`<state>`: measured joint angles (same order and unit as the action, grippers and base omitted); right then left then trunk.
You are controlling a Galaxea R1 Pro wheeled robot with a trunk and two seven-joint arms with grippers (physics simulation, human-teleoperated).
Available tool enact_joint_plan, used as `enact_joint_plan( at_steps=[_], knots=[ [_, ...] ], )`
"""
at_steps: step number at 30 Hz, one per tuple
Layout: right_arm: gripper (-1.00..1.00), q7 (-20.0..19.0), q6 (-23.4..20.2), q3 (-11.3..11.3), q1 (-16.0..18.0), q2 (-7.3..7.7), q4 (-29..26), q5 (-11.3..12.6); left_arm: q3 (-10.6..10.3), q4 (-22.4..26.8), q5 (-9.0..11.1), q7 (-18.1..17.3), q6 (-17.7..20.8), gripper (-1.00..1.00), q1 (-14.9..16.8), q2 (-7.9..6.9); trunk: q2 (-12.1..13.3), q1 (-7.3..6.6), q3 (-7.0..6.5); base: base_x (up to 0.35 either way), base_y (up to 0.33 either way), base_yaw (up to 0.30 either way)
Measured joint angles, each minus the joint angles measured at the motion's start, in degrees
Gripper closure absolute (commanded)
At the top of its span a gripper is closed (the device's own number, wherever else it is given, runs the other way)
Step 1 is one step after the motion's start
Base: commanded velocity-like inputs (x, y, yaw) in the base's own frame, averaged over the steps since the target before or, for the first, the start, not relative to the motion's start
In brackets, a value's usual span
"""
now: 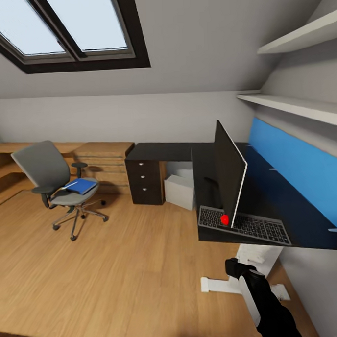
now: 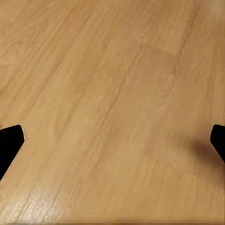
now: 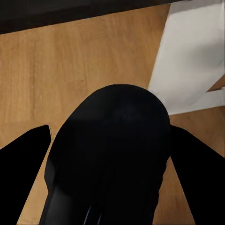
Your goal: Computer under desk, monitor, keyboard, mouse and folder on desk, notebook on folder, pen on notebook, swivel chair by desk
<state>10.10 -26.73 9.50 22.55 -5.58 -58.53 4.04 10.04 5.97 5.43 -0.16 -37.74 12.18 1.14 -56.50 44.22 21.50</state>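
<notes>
Attic bedroom, wood floor [image 1: 119, 268], skylight. Dark surface [image 1: 267, 184] at right carries monitor [image 1: 230, 173] with keyboard [image 1: 249, 224] at its base. Swivel chair [image 1: 51, 186] stands far left, well apart, blue folder [image 1: 82, 186] on its seat awaiting transfer. Left claw [image 2: 112, 140] spread over floor; right claw [image 3: 112, 154] clamped on a dark rounded object, probably the mouse.

A black monitor [image 1: 231, 173] is seen upright on the dark surface [image 1: 298, 217], a keyboard [image 1: 244, 224] at its base; a blue folder [image 1: 81, 186] lies on the grey swivel chair [image 1: 51, 178].
</notes>
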Motion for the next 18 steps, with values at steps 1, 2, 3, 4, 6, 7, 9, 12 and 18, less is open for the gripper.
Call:
enact_joint_plan(
  at_steps=[1, 2, 3, 4, 6, 7, 9, 12, 18],
  knots=[
    [1.0, 0.0, 0.2, -0.2, 0.0, 0.0, 0.1, 0.0, 0.0, 0.0, 0.0, 0.0, 0.0, -1.0, 0.0, 0.0, 0.0, 0.0, 0.0, -0.207, 0.258, 0.0],
    [1.0, 0.1, 1.2, -1.7, 0.0, -0.04, 0.6, 0.0, 0.0, 0.0, 0.0, 0.0, 0.0, -1.0, 0.0, 0.0, 0.0, 0.0, -0.02, -0.207, 0.257, 0.0],
    [1.0, 0.1, 1.5, -1.9, 0.0, -0.05, 0.8, -0.1, 0.0, 0.0, 0.0, 0.0, 0.0, -1.0, 0.0, 0.0, 0.0, 0.0, -0.06, -0.207, 0.257, 0.0],
    [1.0, 0.1, 1.7, -1.9, 0.0, -0.04, 0.8, -0.1, 0.0, 0.0, 0.0, 0.0, 0.0, -1.0, 0.0, 0.0, 0.0, 0.0, -0.11, -0.207, 0.25, 0.0],
    [1.0, 0.2, 3.0, -2.1, 0.0, -0.16, 1.4, -0.1, 0.0, 0.0, 0.0, 0.0, 0.0, -1.0, 0.0, 0.03, 0.0, 0.0, -0.26, -0.182, 0.172, 0.0],
    [1.0, 0.2, 3.2, -2.1, 0.0, -0.32, 1.5, -0.1, 0.0, 0.0, 0.0, 0.0, 0.0, -1.0, 0.0, 0.03, 0.0, 0.0, -0.34, -0.072, 0.061, 0.0],
    [1.0, 0.3, 3.4, -2.1, 0.0, -0.67, 1.8, -0.1, 0.0, 0.0, 0.0, 0.0, 0.0, -1.0, 0.0, 0.06, 0.0, -0.02, -0.51, -0.041, 0.035, 0.0],
    [1.0, 0.3, 3.5, -2.1, 0.0, -0.8, 1.8, -0.1, 0.0, 0.0, 0.0, -0.1, 0.0, -1.0, 0.0, 0.07, 0.0, -0.02, -0.77, -0.018, 0.015, 0.0],
    [1.0, 0.2, 4.0, -2.1, 0.0, -0.96, 1.9, -0.2, -0.1, 0.0, 0.0, 0.0, 0.2, -1.0, 0.0, 0.05, 0.4, -0.23, -1.47, -0.004, 0.004, 0.0]
  ],
)
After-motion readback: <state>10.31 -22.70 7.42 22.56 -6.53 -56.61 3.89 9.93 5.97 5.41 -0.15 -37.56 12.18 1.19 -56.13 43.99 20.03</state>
